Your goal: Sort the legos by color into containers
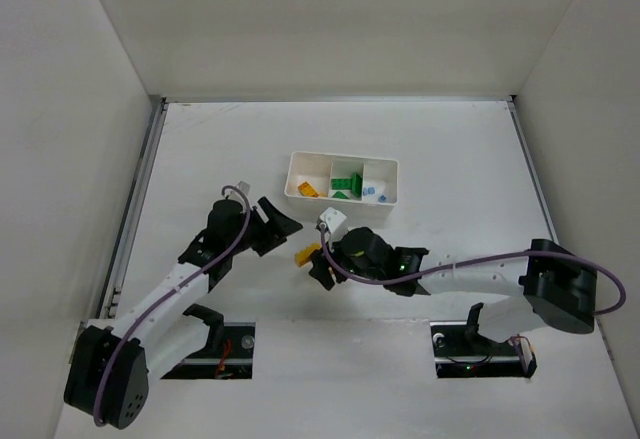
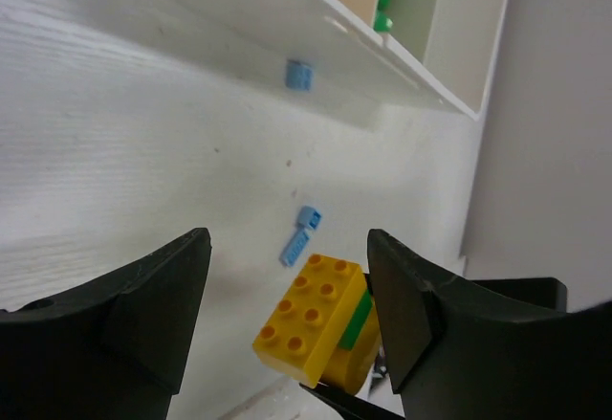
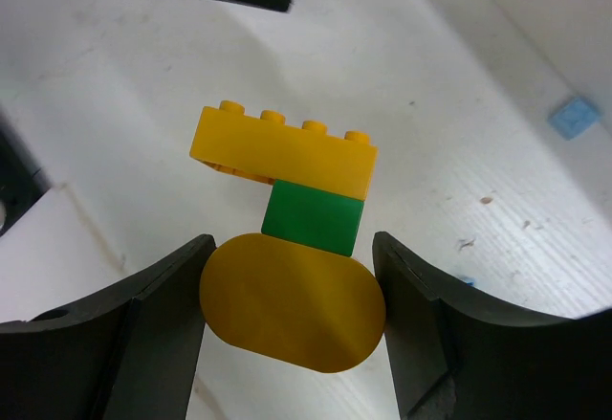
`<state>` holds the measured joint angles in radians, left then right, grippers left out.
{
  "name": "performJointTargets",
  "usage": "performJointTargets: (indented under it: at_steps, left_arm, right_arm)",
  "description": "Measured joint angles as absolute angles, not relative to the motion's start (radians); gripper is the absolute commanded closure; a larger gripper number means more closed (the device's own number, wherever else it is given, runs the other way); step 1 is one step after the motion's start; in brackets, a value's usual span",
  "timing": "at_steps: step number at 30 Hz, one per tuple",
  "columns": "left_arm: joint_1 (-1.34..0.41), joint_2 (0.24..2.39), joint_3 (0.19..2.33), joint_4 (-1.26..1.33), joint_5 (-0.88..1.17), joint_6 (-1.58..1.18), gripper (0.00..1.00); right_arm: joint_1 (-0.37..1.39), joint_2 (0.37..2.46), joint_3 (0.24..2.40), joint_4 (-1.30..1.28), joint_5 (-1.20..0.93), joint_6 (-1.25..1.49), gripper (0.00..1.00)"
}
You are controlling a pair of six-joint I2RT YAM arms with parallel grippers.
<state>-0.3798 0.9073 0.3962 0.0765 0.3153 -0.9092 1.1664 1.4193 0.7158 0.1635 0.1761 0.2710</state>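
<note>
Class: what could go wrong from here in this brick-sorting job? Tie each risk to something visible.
1. The right pincer grips only the yellow oval piece; the green brick and yellow brick are stacked on it, so a pull by the open left pincer may twist them loose.
2. A dropped brick may scatter the light blue bricks lying on the table.

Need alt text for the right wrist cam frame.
The right gripper clamps a lego stack: a rounded yellow-orange piece between its fingers, a green brick on it, a yellow brick on top. A light blue brick lies on the white table at upper right.
</note>
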Motion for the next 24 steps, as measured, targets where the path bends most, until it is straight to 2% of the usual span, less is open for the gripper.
performJointTargets:
  at_steps: [9, 24]
  left_arm:
    - [-0.437, 0.905, 0.345, 0.159, 0.466, -1.007, 0.41]
    - [-0.534, 0.907, 0.340, 0.185, 0.466, -1.036, 0.52]
  right_arm:
    - [1.159, 1.343, 0.672, 0.165, 0.058, 0.276, 0.31]
    - [1.144, 1.343, 0.672, 0.164, 0.051, 0.275, 0.32]
